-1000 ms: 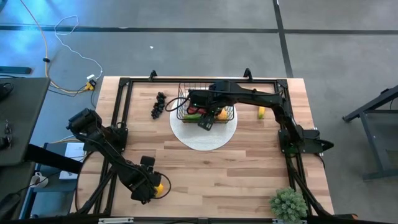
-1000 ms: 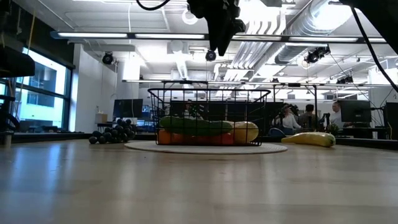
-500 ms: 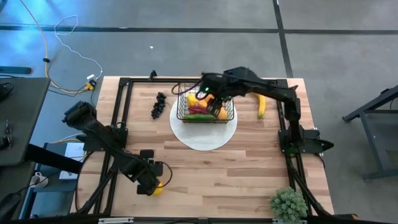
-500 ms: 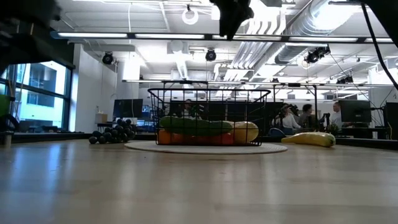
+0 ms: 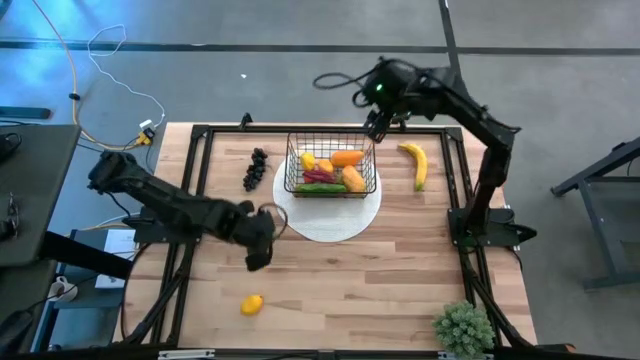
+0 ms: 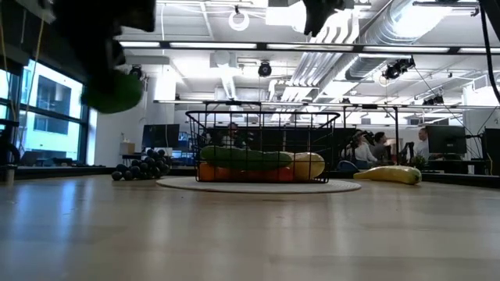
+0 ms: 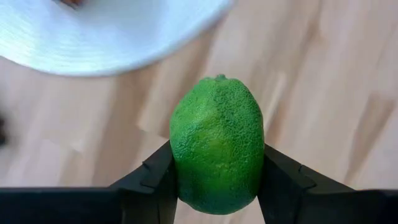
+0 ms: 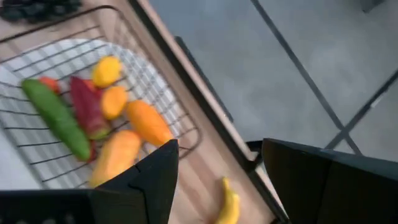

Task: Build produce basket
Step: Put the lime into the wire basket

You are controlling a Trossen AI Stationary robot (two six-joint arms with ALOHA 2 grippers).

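A flat white round disc (image 5: 300, 222) lies near the middle of the wooden table (image 5: 380, 270). A bushy green plant (image 5: 463, 327) stands well apart from the disc, at a table corner. Beyond the table, off another corner, a loose cable (image 5: 95, 60) trails over the grey floor (image 5: 560, 90).

No readable text, labels, brand marks, numbers or signs in any view. Nothing legible on the pale wooden worktop (image 5: 400, 270), the small black wire-mesh basket (image 5: 331, 170) or the dark robot arms. Room behind in the low view: screens and fixtures too small to read.
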